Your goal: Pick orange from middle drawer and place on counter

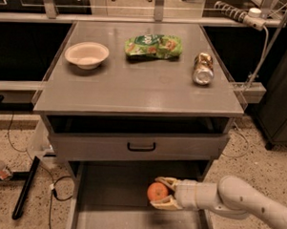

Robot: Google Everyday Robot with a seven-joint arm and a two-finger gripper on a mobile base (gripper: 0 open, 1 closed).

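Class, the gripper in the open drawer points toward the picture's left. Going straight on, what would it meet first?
The orange, already held in the gripper; past it, probably the left wall of the middle drawer.

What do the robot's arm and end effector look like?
The end effector, low in the picture above the middle drawer, has two pale yellowish fingers on a white cylindrical wrist. The arm is smooth, white, tubular, with a rounded joint. No cables or markings show.

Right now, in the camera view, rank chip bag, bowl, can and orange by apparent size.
1. green chip bag, white bowl close behind.
2. can, then orange, clearly smaller; the orange is nearer the camera, held by the pincer in the middle drawer.
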